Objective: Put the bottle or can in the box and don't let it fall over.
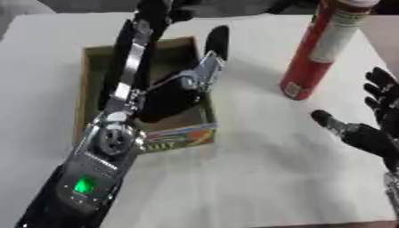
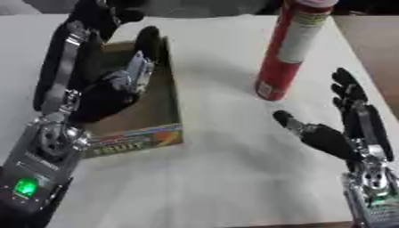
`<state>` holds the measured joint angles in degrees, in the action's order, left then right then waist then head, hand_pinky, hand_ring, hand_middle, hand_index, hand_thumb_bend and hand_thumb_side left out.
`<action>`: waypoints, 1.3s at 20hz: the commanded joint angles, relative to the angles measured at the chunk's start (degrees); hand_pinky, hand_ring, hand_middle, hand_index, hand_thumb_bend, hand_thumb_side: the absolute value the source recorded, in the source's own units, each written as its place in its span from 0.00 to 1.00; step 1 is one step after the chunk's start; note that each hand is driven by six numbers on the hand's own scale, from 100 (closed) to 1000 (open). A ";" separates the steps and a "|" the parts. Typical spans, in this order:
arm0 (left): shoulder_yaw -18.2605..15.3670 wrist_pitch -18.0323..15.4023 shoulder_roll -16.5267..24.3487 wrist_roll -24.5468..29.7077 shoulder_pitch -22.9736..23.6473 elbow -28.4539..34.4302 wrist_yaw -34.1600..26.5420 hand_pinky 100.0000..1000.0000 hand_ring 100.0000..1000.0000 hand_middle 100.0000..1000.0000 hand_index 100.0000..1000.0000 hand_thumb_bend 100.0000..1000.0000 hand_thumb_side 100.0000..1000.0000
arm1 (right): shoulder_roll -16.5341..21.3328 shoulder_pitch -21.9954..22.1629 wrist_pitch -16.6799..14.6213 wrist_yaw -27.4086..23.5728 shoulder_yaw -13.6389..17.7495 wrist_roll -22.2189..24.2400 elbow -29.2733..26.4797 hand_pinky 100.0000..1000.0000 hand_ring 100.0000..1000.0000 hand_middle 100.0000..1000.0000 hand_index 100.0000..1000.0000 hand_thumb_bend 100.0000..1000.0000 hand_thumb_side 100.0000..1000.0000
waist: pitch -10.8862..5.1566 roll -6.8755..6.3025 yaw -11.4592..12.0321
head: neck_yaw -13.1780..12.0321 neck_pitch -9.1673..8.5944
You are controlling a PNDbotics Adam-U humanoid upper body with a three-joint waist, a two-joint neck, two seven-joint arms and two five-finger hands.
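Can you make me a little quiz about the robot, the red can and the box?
1. True or false: the red can is inside the box.
2. Which hand is over the box? A) left hand B) right hand
3. Fill in: the can stands ____ on the white table.

Key: 1 false, it stands outside, to the right of the box. 2 A. 3 upright.

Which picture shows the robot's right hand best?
The right eye view: the whole open right hand shows, wrist included, beside the red can. The left eye view cuts it off at the edge.
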<state>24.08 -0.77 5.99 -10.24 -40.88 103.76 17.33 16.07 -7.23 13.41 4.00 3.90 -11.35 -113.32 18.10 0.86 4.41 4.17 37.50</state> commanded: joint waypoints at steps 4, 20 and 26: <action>-1.20 -0.17 -0.97 -1.43 -2.32 -2.48 1.30 0.78 0.79 0.71 0.76 0.09 0.38 | 2.54 -1.41 1.41 -2.50 0.89 -0.71 -1.28 1.00 1.00 0.96 1.00 0.74 0.08 | -0.38 0.17 -0.13 | 0.40 -1.61; -2.58 7.58 -2.18 -6.52 -2.73 -4.49 16.71 0.62 0.66 0.54 0.78 0.00 0.29 | 5.77 -3.95 3.14 -4.62 1.34 0.89 -1.28 1.00 1.00 0.96 1.00 0.71 0.14 | -0.27 0.19 0.41 | 0.22 -1.91; -2.57 8.55 -2.25 -5.97 -2.05 -4.40 16.90 0.57 0.61 0.45 0.82 0.00 0.29 | 6.39 -4.07 4.07 -5.88 0.96 1.90 -1.28 1.00 1.00 0.96 1.00 0.66 0.19 | -0.17 0.33 0.67 | 0.73 -2.19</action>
<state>21.77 7.51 4.00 -16.23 -42.34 98.23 34.01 20.72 -10.72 17.43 -1.39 4.84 -9.79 -113.32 18.81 1.08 5.10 4.67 36.10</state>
